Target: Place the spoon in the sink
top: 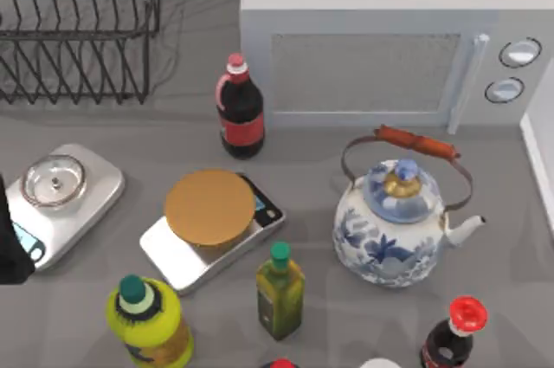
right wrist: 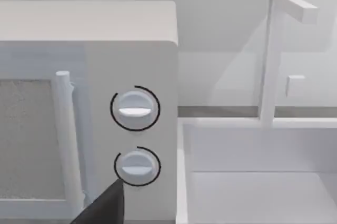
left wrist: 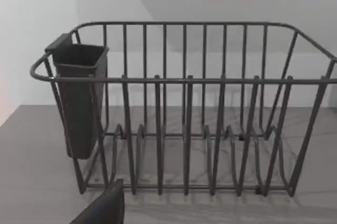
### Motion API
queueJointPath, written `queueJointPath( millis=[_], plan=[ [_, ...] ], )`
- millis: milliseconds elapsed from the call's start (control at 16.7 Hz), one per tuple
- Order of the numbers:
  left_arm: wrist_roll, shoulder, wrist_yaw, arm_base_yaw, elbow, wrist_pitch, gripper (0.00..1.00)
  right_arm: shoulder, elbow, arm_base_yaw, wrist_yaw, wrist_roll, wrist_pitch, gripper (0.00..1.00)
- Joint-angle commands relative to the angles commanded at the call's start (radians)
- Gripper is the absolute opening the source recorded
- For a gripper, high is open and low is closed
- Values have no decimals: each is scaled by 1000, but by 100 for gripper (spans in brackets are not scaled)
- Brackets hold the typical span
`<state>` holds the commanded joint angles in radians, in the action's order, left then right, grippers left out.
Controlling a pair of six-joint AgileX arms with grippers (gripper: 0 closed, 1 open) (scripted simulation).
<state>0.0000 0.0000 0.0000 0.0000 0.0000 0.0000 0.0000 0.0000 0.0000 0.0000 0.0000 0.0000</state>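
Grey desk (top: 346, 316) crowded — teapot (top: 394, 225) near the right edge, sink (right wrist: 263, 192) beyond; grippers' openness — cannot tell.

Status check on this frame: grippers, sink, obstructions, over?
Left gripper facing dish rack, table's left. Right gripper facing microwave, sink beside it. Teapot, bottles, scales crowd the table's middle.

The left arm (top: 10, 247) sits low at the table's left edge, a dark shape cut off by the border of the top view. A dark finger (left wrist: 102, 208) of the left gripper juts into the left wrist view. A similar dark finger (right wrist: 102, 208) of the right gripper juts into the right wrist view.
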Motion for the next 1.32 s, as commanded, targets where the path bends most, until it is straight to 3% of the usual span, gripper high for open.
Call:
queueJointPath(
  millis=[420, 960, 1320],
  plan=[
    [0, 0, 0, 0, 0, 0, 100, 163, 126, -34, 0, 28, -150, 100],
    [0, 0, 0, 0, 0, 0, 100, 934, 566, -158, -4, 143, -723, 100],
    [0, 0, 0, 0, 0, 0, 100, 1290, 802, -223, -3, 201, -1002, 100]
  ],
)
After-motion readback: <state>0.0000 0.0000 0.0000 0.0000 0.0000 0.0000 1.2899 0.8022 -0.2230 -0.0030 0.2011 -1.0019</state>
